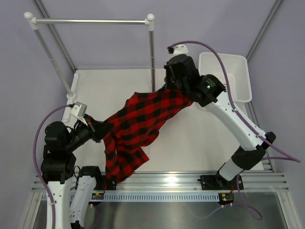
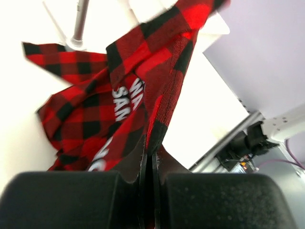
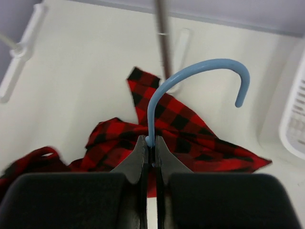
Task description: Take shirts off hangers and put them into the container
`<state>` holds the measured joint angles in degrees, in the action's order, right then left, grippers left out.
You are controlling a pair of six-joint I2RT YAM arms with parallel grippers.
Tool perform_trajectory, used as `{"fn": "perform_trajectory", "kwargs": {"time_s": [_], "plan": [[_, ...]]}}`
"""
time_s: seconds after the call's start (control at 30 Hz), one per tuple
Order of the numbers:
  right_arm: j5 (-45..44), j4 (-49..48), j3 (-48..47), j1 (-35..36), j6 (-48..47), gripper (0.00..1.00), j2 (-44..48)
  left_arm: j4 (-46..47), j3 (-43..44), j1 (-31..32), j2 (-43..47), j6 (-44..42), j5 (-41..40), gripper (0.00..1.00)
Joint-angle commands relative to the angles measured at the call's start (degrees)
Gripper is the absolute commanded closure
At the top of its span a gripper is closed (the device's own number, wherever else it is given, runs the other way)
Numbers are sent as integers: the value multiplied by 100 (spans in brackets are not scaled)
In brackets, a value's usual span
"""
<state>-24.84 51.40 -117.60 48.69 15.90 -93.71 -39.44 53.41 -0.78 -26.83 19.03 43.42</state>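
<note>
The red-and-black check shirt (image 1: 138, 124) hangs stretched between both grippers above the table, its lower part drooping toward the near edge. My left gripper (image 1: 102, 130) is shut on a fold of the shirt (image 2: 143, 95), the cloth pinched between the jaws at the left gripper's (image 2: 151, 153) tips. My right gripper (image 3: 151, 141) is shut on the neck of the light-blue hanger (image 3: 190, 71), whose hook curves up and to the right; the shirt (image 3: 181, 133) bunches below it. The hanger's body is hidden in the cloth. The white container (image 1: 240, 78) stands at the far right, behind the right gripper (image 1: 174, 86).
A white-and-silver clothes rack (image 1: 90, 21) stands at the back left, one post (image 1: 152, 52) rising just behind the shirt and close to the right gripper. The container's slotted wall (image 3: 295, 119) shows at the right edge of the right wrist view.
</note>
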Motion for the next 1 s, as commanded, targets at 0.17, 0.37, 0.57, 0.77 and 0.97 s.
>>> {"fn": "perform_trajectory", "kwargs": {"time_s": [0.17, 0.37, 0.57, 0.77, 0.97], "plan": [[-636, -885, 1826, -1484, 404, 100, 1654, 638, -199, -28, 248, 180, -458, 100], [223, -1106, 1778, -1915, 905, 100, 1901, 1079, -612, -28, 73, 348, 436, 100], [-606, -227, 802, -1977, 1328, 100, 1216, 1596, -972, -28, 502, 329, 1326, 100], [416, -631, 1011, -2197, 1565, 100, 1285, 1765, -1139, -28, 434, 541, 1608, 100], [1742, -1306, 994, -2197, 1890, 100, 1478, 1088, -1175, -19, -164, 215, 941, 100]]}}
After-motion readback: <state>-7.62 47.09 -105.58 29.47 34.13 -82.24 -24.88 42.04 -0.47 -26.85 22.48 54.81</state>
